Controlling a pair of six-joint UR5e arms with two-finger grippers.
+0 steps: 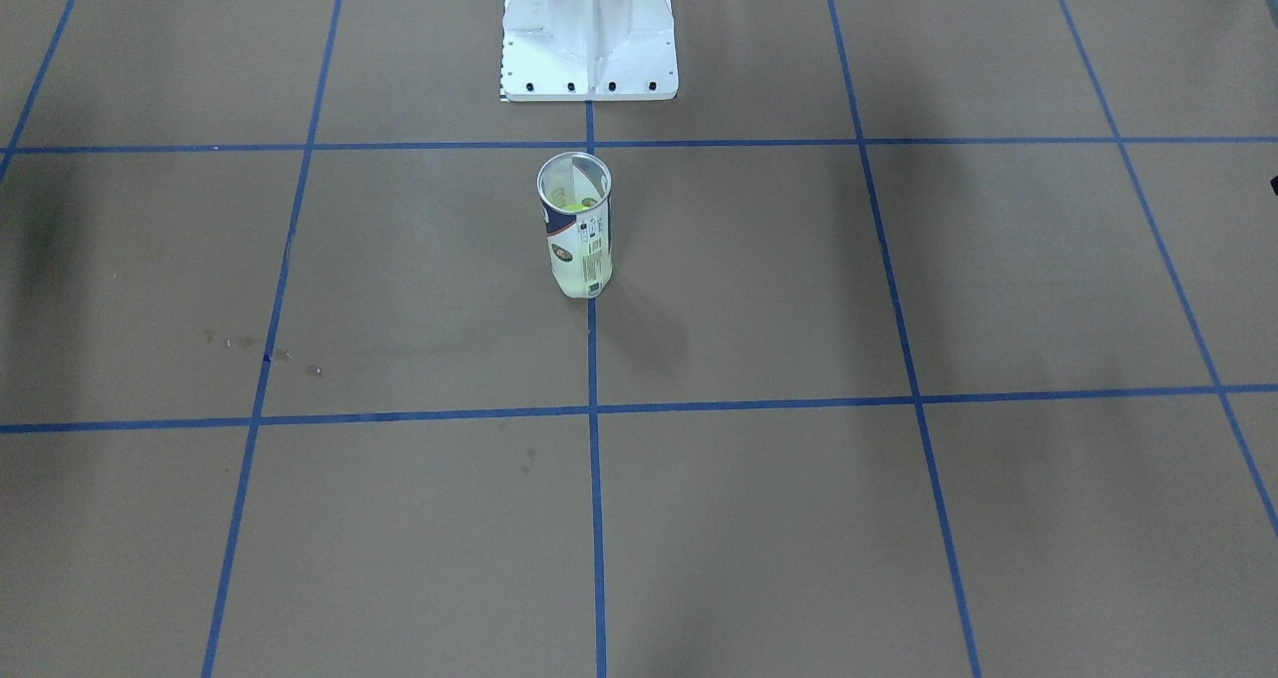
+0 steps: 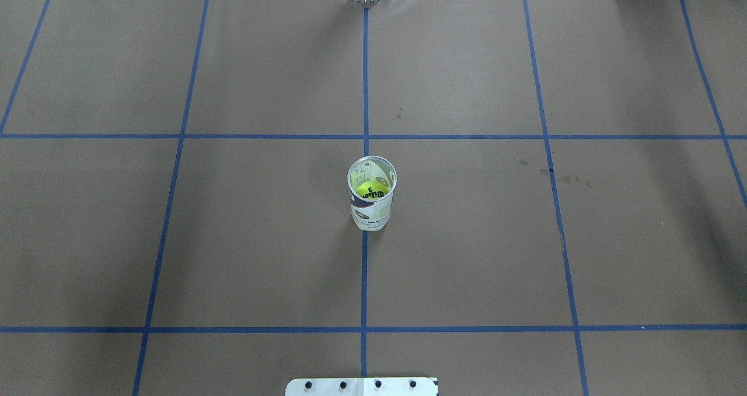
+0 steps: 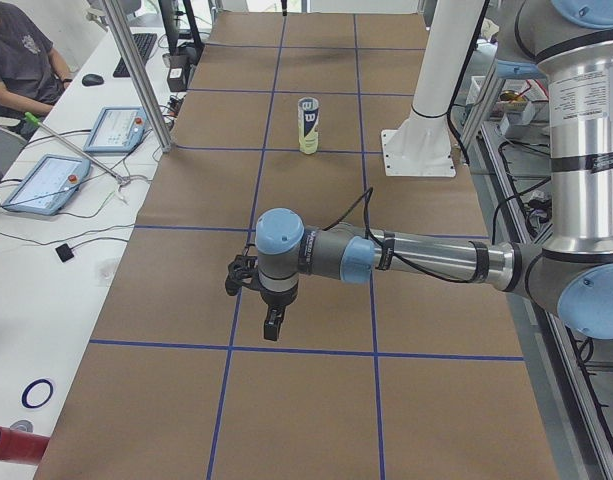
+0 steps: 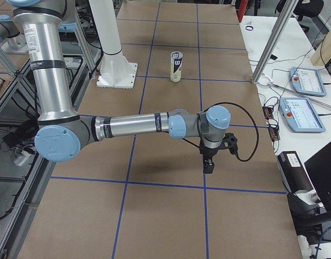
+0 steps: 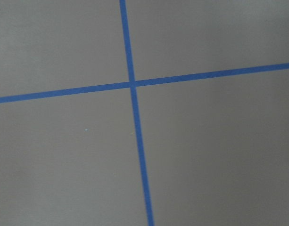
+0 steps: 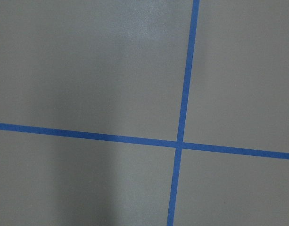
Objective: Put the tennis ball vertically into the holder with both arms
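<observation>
The table [image 2: 233, 238] bears the holder [image 2: 371, 208] on its centre tape [image 2: 364, 279]. The left arm [image 3: 426, 258] and right arm [image 4: 133, 127] hang high over opposite ends, well apart from it, likely to leave it clear. The holder stands upright, mouth up, with the ball [image 2: 372, 189] inside, so the task looks done. I cannot tell whether the left fingers [image 3: 273, 322] or right fingers [image 4: 208, 164] are spread.
</observation>
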